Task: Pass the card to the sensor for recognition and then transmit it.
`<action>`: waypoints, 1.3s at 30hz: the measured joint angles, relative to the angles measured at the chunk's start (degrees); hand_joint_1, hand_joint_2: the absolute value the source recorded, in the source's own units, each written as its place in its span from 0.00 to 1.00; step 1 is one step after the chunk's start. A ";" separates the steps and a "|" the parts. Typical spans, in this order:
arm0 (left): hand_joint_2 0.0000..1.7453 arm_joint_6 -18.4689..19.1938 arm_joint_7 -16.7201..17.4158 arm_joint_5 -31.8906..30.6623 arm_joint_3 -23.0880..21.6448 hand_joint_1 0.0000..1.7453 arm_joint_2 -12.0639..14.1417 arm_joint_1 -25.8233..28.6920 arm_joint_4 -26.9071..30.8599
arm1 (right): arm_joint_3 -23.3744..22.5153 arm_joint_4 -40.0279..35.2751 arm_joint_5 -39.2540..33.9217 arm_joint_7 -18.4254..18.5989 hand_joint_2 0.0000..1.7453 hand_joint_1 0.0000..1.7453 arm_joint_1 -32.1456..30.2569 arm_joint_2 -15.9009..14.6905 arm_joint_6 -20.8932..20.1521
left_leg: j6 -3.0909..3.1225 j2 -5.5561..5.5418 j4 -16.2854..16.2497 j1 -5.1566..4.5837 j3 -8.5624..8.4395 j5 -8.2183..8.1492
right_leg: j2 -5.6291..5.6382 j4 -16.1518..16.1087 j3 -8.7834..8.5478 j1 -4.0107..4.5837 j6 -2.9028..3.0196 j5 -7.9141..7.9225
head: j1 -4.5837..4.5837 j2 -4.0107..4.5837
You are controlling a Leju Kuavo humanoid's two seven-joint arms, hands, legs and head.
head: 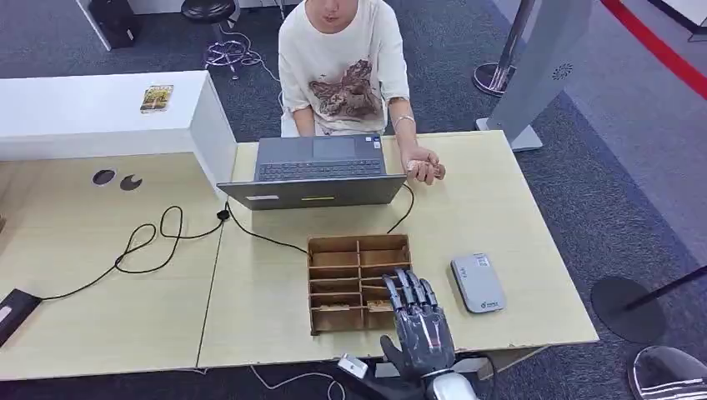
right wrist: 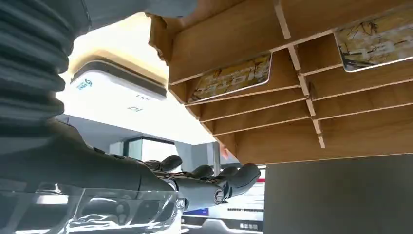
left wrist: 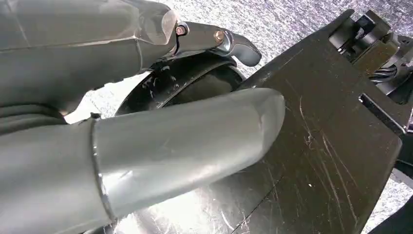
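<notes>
I can make out no wording anywhere. The sensor point(right wrist: 117, 90) carries a small blue logo and faint marks, too small to read, and the cards point(right wrist: 231, 78) in the box point(right wrist: 292, 122) bear gold print I cannot decipher. The laptop point(head: 321, 171) at twelve o'clock has a pale sticker, also unreadable.

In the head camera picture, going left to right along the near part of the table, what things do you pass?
Black device at the table's left edge → looping black cable → wooden divided box with the right hand over its near right corner → grey card reader.
</notes>
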State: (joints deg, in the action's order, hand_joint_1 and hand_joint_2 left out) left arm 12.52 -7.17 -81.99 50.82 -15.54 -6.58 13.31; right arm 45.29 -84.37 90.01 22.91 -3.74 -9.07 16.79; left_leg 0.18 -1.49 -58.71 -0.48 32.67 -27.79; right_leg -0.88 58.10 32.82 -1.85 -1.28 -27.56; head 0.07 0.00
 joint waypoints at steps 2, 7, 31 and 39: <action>0.00 0.02 0.00 0.00 0.00 0.00 0.00 0.00 0.00 | 0.00 0.22 0.00 0.26 1.00 0.13 0.31 0.00 0.02 | 0.00 0.00 0.00 0.00 0.00 0.00 | 0.00 0.00 0.00 0.00 0.00 0.00 | 0.00 0.00; 0.00 0.04 0.00 -0.15 0.00 0.00 0.00 -0.01 0.00 | 0.02 0.50 0.00 0.74 1.00 0.35 0.90 0.00 0.20 | 0.00 0.00 0.00 0.00 0.00 0.00 | 0.00 0.00 0.00 0.00 0.00 0.00 | 0.00 0.00; 0.00 0.09 0.02 -0.13 0.00 0.00 0.00 -0.03 0.00 | 0.15 0.66 0.00 0.39 1.00 0.39 1.75 0.00 0.07 | 0.00 0.00 0.00 0.00 0.00 0.00 | 0.00 0.00 0.00 0.00 0.00 0.00 | 0.00 -0.02; 0.00 0.13 0.02 -0.13 0.00 0.00 0.00 -0.03 0.00 | 0.33 0.66 0.00 -0.20 1.00 0.43 1.94 0.02 0.09 | 0.00 0.00 0.00 0.00 0.00 0.00 | 0.00 0.00 0.00 0.00 0.00 0.00 | 0.00 -0.02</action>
State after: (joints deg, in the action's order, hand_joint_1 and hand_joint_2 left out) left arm 12.66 -7.15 -82.12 50.82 -15.54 -6.61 13.31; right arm 45.62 -83.71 90.01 22.71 -1.80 -9.05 16.87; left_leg 0.18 -1.49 -58.71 -0.48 32.67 -27.78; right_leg -0.88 58.10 32.82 -1.85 -1.28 -27.56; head 0.07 -0.02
